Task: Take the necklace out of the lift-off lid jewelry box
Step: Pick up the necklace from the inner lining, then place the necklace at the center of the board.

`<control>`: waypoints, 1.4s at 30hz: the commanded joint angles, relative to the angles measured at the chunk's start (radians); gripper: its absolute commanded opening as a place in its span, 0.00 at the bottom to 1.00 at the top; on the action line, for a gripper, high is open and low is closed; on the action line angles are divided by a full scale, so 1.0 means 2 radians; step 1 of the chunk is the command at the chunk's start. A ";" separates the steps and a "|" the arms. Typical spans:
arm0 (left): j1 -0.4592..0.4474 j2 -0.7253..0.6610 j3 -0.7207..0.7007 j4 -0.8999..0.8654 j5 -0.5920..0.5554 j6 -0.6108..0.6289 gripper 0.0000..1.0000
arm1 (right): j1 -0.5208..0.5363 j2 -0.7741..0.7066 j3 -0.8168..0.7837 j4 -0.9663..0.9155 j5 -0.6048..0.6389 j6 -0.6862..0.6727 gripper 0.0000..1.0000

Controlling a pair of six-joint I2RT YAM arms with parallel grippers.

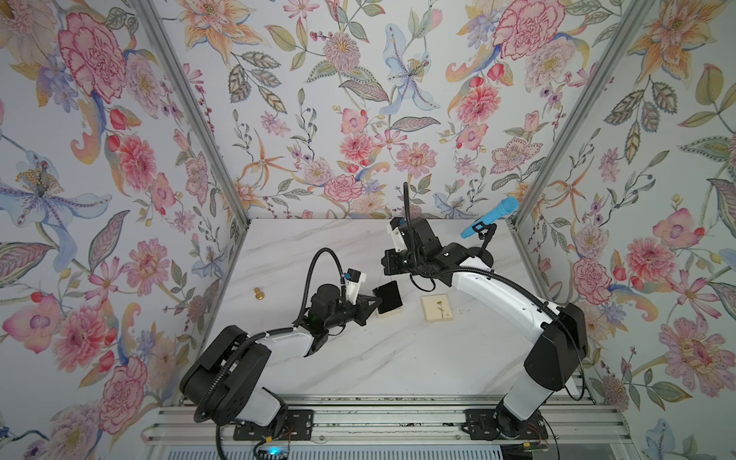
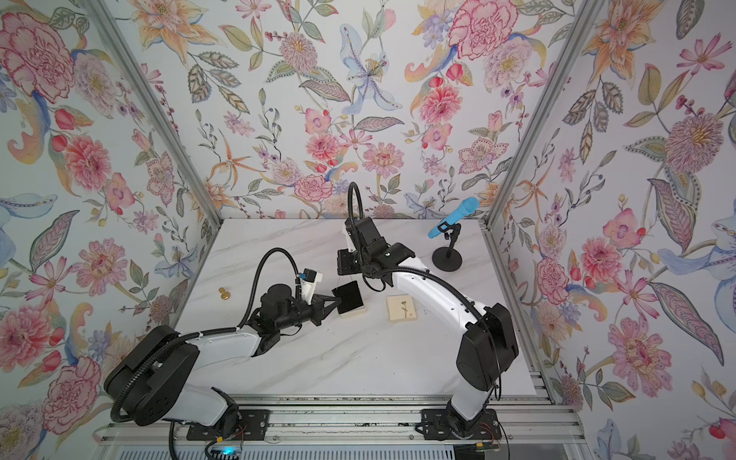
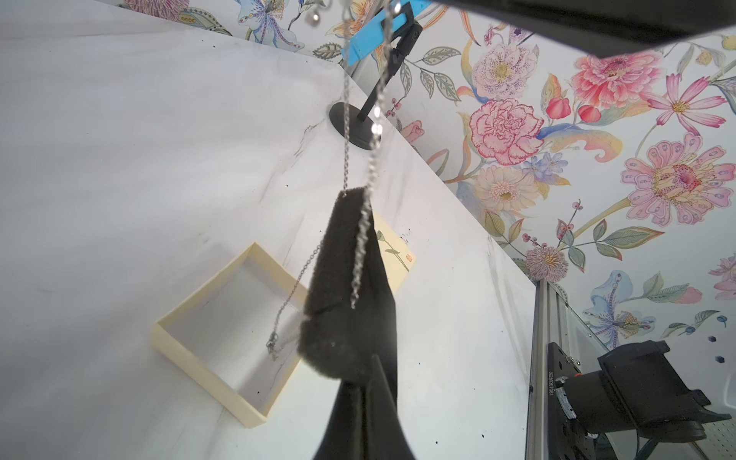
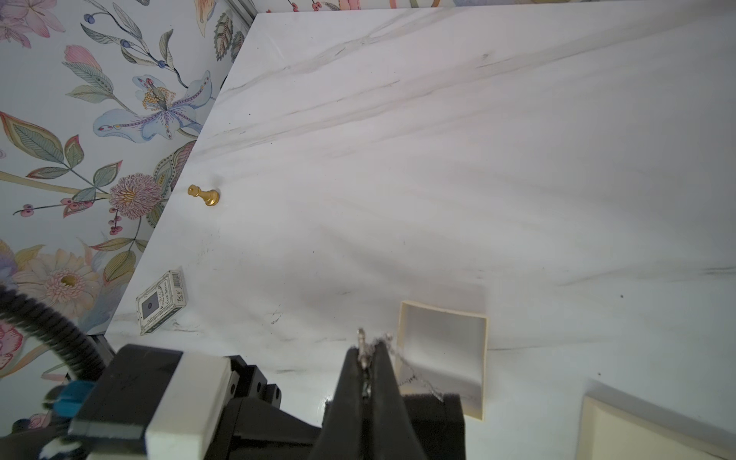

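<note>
In both top views the left claw [image 1: 376,297] is pressed together on the edge of a black foam pad [image 1: 389,296], which it holds tilted just above the cream box base [image 1: 392,314]. The lid [image 1: 437,307] lies flat on the surface [image 1: 358,358] just beside the base, drawing side up. The right claw [image 1: 392,273] hangs above the pad. A gold pawn [image 1: 259,294] stands well apart near the left wall, and a blue microphone [image 1: 492,217] sits on its stand in the far right corner. In the left wrist view the necklace [image 3: 374,159] comes down from above in two strands to the pad's top edge. One strand lies along the pad's face, and a thinner end dangles over the empty base; whether it touches the base's floor I cannot tell. In the right wrist view the right claw [image 4: 368,370] is squeezed shut, pinching the necklace, and the chain trails from it to the pad below. A small printed carton [image 4: 161,306] lies near the surface's edge.
</note>
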 commanded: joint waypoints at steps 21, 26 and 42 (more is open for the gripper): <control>-0.024 -0.050 -0.030 0.007 0.028 0.027 0.00 | -0.049 0.030 0.089 0.016 -0.007 -0.010 0.00; -0.023 -0.065 -0.038 0.002 0.018 0.027 0.00 | -0.068 0.040 0.100 0.016 -0.014 -0.017 0.00; -0.016 -0.110 -0.049 -0.063 -0.043 0.030 0.00 | -0.140 0.137 0.181 0.013 -0.043 -0.053 0.00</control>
